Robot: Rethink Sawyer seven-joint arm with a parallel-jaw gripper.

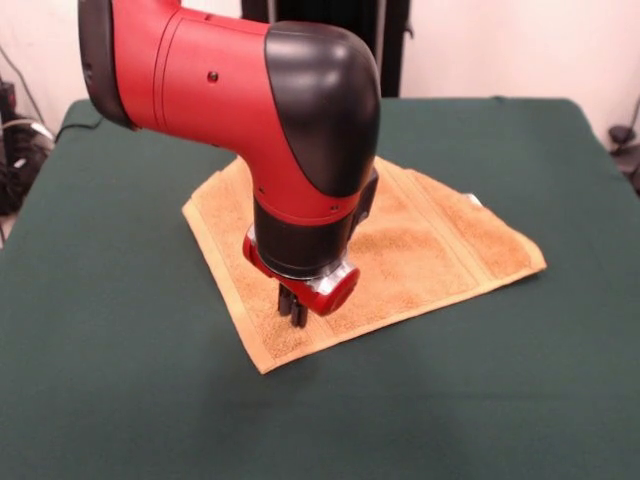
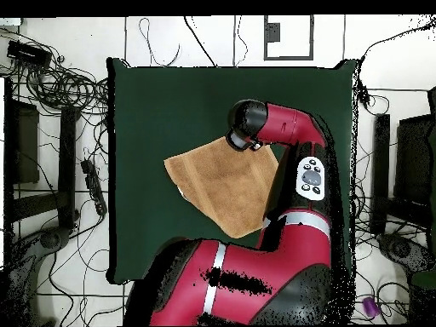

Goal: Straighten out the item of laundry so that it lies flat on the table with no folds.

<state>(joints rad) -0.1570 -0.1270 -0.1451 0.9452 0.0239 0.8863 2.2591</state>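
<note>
- One small orange-tan terry-cloth towel (image 1: 420, 250) lies on the large rectangular table with a dark green felt-like surface (image 1: 120, 400), around the table's middle in the front view.
- The towel sits turned on the table, one corner pointing toward the near edge and one toward the right in the front view.
- Woven border bands run just inside the left and right edges; a lighter hem outlines the cloth.
- Near the right corner the cloth shows a crease line and a slightly raised edge; whether a layer is doubled there cannot be told.
- A small white patch, apparently a care label (image 1: 473, 201), shows at the far right edge of the towel.
- One red and black robot arm (image 1: 250, 90) comes down from the top left in the front view and covers the middle and far-left part of the towel.
- The gripper (image 1: 293, 307) points down over the near-left part of the towel. Its dark fingers stand close together in a narrow setting; no cloth is seen between them. Whether the tips touch the towel cannot be told.
- In the overhead view the arm hides the gripper and one side of the towel (image 2: 226, 187); the robot's body cuts off the table's (image 2: 170, 94) near side.
- Cables and dark equipment lie on the floor around the table in the overhead view; their details cannot be made out.
</note>
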